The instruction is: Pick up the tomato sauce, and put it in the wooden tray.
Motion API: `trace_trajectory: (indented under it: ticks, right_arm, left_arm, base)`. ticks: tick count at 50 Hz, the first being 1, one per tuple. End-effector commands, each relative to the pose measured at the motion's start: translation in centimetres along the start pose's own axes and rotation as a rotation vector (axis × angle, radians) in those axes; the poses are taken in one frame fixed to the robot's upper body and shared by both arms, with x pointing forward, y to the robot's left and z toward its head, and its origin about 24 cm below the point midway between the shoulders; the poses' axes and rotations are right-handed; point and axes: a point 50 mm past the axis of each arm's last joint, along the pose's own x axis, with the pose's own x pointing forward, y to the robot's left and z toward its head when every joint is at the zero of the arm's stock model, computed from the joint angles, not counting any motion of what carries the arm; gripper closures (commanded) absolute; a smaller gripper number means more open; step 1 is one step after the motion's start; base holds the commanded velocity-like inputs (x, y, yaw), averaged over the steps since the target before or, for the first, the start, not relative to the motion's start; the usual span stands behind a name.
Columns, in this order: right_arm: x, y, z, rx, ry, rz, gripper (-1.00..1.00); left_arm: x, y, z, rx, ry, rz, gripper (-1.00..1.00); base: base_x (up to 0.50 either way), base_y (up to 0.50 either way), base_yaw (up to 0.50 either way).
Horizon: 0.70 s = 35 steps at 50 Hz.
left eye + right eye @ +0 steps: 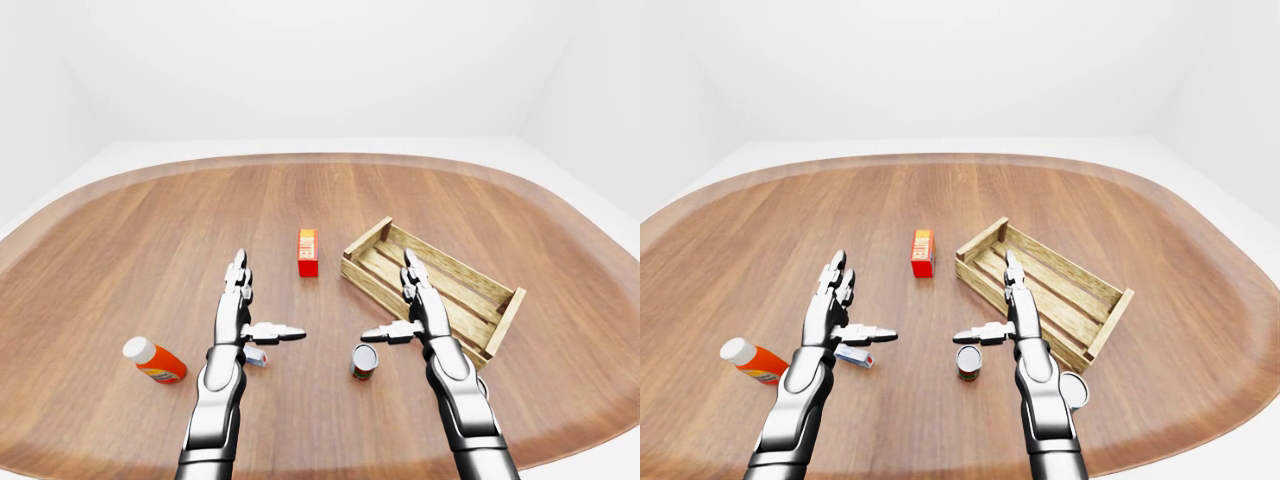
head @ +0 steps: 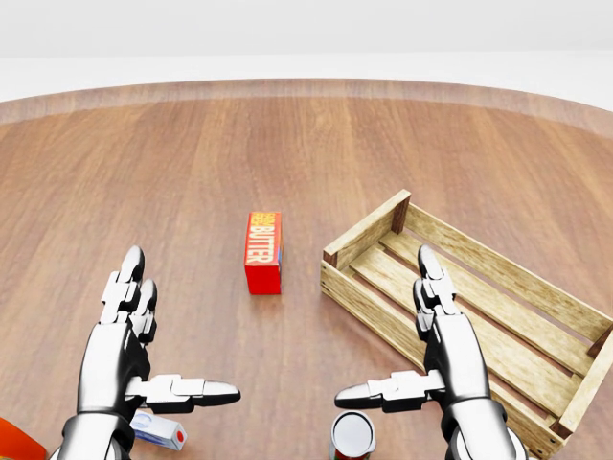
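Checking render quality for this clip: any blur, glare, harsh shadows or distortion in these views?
Head view: sharp, flat even light, only faint shadows beside the butter box and wooden tray. Left-eye and right-eye views: wide-angle look, the table edge bows; no glare or blur.

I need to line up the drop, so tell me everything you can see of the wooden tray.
The tray is a pale, slatted wooden crate, rectangular and open-topped. It has low plank sides, spaced floor slats and darker corner posts. It sits flat on the table, turned at an angle, at the centre-right of the left-eye view, to the right of the butter box. It looks empty. The right robot hand overlaps its near side in the views; whether they touch is unclear. Nothing else seems to touch it.
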Motion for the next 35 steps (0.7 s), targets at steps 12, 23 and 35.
trace_trajectory:
  ticks: [12, 23, 35]
  right_arm:
    - [-0.91, 0.32, 0.9, 0.017, -0.096, 0.043, -1.0]
    - [-0.61, 0.54, 0.43, -0.004, -0.065, 0.044, -1.0]
    - [-0.54, 0.42, 0.63, -0.002, -0.073, 0.036, -1.0]
  left_arm:
    - [-0.1, 0.01, -0.04, -0.001, 0.003, 0.001, -1.0]
    - [-0.1, 0.01, -0.09, -0.001, 0.004, 0.001, -1.0]
    - [-0.12, 0.02, -0.03, -0.002, 0.004, 0.0, -1.0]
  base:
    - [0.37, 0.0, 0.0]
    - [0.0, -0.2, 0.0]
    - [-0.03, -0.2, 0.0]
